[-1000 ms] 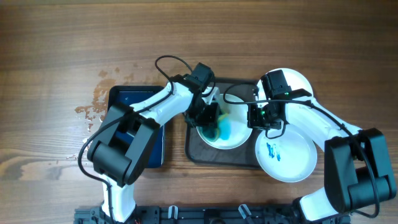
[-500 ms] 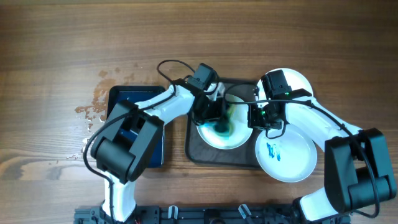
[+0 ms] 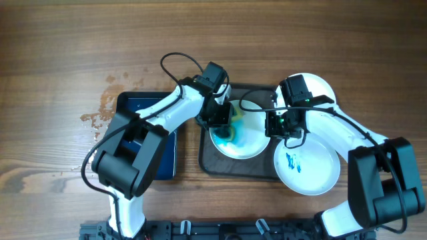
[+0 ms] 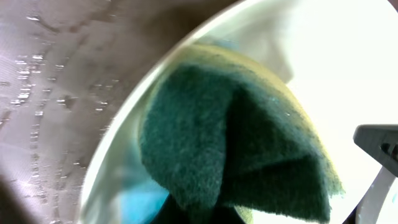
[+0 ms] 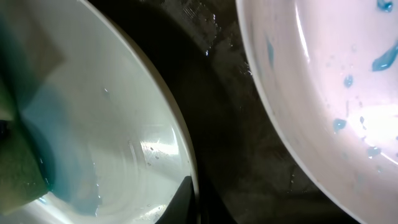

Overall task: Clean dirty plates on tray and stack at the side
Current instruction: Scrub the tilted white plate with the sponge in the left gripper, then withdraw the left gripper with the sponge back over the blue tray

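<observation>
A white dirty plate with blue-green smear lies on the dark tray. My left gripper is shut on a green-and-yellow sponge and presses it on the plate's upper left part, by the rim. My right gripper is shut on the same plate's right rim; one dark finger shows inside the rim. A second plate with blue scribbles lies at the tray's right edge and shows in the right wrist view. A third plate lies behind my right arm.
A smaller dark blue tray lies to the left of the grey tray, partly under my left arm. Pale stains mark the wood table left of it. The tray surface is wet.
My left gripper has moved the sponge from the plate's middle up and left toward its rim, spreading the blue smear. The right gripper and the other plates have not moved.
</observation>
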You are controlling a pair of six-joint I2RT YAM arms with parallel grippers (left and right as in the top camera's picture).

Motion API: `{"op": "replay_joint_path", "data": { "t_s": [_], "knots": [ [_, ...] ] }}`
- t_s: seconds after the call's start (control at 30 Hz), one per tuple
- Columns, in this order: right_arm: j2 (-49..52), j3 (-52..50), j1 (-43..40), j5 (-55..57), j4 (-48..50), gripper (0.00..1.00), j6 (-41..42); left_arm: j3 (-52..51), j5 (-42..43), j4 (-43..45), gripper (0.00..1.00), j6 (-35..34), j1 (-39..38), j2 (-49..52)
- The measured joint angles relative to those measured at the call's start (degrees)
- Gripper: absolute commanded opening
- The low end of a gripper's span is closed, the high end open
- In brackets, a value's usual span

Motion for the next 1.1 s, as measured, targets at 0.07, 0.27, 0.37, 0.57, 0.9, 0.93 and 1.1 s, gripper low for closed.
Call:
{"op": "replay_joint_path", "data": {
  "t_s": [0.07,0.27,0.37,0.57,0.9,0.93,1.1],
  "knots": [
    [0.0,0.0,0.0,0.0,-0.2,0.04,0.0,-0.3,2.3,0.9,0.04,0.7,-0.5,0.0],
    [0.0,0.0,0.0,0.1,-0.4,0.04,-0.2,-1.8,12.7,3.9,0.04,0.9,-1.2,1.4],
    [0.0,0.0,0.0,0.2,-0.4,0.04,-0.2,-1.7,11.7,3.6,0.04,-1.0,-1.2,1.4],
    [0.0,0.0,0.0,0.0,-0.3,0.04,-0.2,3.3,-3.5,-8.9,0.04,-2.1,0.8,-0.9],
    [0.0,0.0,0.1,0.0,0.6,0.04,-1.0,5.6,-15.7,-15.9,0.04,-4.2,2.0,-12.8],
    [0.0,0.0,0.1,0.0,0.7,0.04,-1.3,5.6,-16.6,-17.4,0.04,-5.2,2.8,-12.9],
    [0.0,1.3,0.1,0.3,0.1,0.05,-1.7,5.6,-18.8,-22.7,0.04,-7.4,9.9,-12.9]
  ]
}}
